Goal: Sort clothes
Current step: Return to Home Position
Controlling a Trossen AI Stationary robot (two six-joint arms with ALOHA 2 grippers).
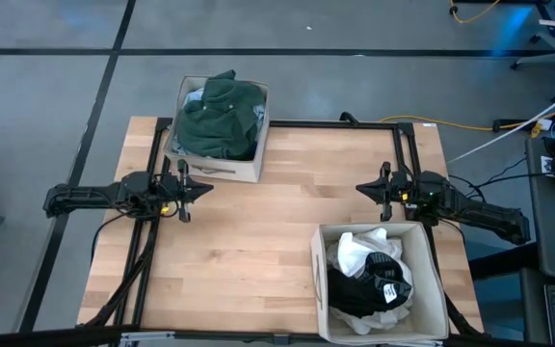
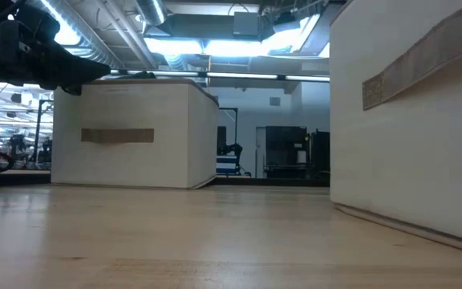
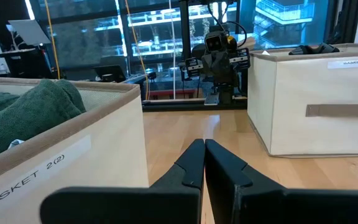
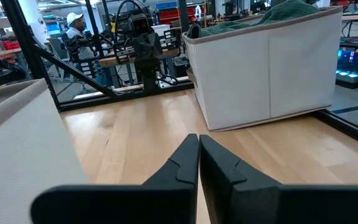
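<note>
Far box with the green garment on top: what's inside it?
A dark green garment heaped on top fills the far box; a bit of pale fabric shows at one corner. Anything beneath is covered. Left hand and right hand wait outside.

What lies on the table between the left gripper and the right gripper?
Nothing: in the high view only bare wood tabletop separates the left gripper from the right gripper, both shut.

The dark green shirt (image 1: 222,116) hides most of what lies beneath it (the low view crops the nearer box (image 2: 407,144)).
</note>
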